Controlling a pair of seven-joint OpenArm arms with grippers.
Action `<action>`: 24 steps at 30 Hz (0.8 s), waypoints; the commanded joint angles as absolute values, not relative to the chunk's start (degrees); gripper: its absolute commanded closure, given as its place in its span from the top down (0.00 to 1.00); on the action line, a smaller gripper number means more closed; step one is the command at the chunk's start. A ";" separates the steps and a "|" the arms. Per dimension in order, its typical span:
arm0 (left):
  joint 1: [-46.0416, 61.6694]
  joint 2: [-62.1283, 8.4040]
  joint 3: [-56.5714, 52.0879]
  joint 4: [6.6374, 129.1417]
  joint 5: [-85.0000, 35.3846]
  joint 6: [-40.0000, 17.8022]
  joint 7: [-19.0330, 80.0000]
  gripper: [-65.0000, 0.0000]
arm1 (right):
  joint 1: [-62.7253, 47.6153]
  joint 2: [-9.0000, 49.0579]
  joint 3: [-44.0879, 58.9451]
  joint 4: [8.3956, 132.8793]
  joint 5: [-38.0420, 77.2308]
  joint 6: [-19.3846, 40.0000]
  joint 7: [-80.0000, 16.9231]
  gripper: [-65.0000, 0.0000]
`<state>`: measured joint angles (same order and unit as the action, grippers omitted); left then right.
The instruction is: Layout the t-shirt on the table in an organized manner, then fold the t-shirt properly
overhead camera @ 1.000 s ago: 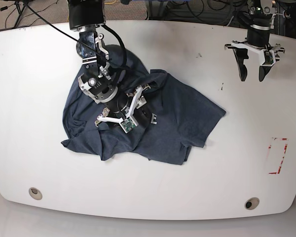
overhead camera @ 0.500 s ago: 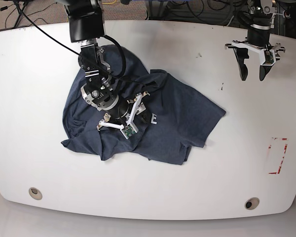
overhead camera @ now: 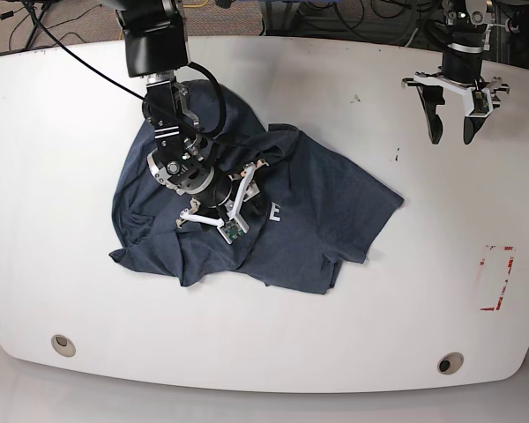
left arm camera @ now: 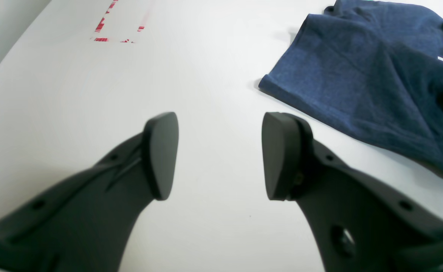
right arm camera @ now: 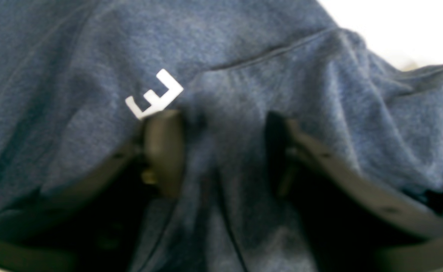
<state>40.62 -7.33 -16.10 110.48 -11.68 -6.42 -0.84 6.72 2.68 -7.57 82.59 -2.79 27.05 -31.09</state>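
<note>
Since the earlier frames the right arm has moved down a little toward the t-shirt, its fingers still beside the white letter E; the cloth itself keeps the same crumpled outline, and the left arm has not shifted.

The right hand hovers just above the dark blue fabric. In the right wrist view its two fingers stand a moderate way apart with a ridge of cloth visible between them, one fingertip just beside the printed E. That view is blurred.

The left hand hangs above the bare counter near its far edge, well apart from the garment. In the left wrist view its black fingers are spread wide with only white counter between them, and a hemmed edge of the shirt lies off to one side.

The t-shirt lies rumpled on the right arm's half of the counter, folds overlapping, one sleeve reaching toward the centre. A red-and-white marking sits near the counter's edge on the left arm's side, and two round metal grommets are set along the near edge.
</note>
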 commanded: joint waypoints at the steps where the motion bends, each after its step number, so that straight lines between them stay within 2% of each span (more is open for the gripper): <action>1: 40.92 -7.69 -16.40 111.34 -11.82 -6.20 -2.33 0.51 | 8.22 2.51 -7.52 83.38 -2.07 26.95 -29.58 0.27; 5: 40.84 -7.69 -16.40 111.25 -11.82 -6.20 -2.33 0.51 | 8.22 2.59 -7.52 83.30 -2.33 26.95 -29.58 0.00; 13: 40.84 -7.69 -16.40 111.25 -11.82 -6.20 -2.33 0.51 | 7.69 3.03 -7.34 86.20 -2.51 26.95 -29.58 0.00; 24: 39.52 -7.69 -16.31 111.25 -11.82 -6.20 3.12 0.51 | 6.81 7.78 -7.16 97.01 -2.51 26.68 -29.67 0.00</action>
<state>39.55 -7.33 -16.08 110.37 -11.66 -6.42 3.51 5.58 7.20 -7.31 94.39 -2.81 27.03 -31.09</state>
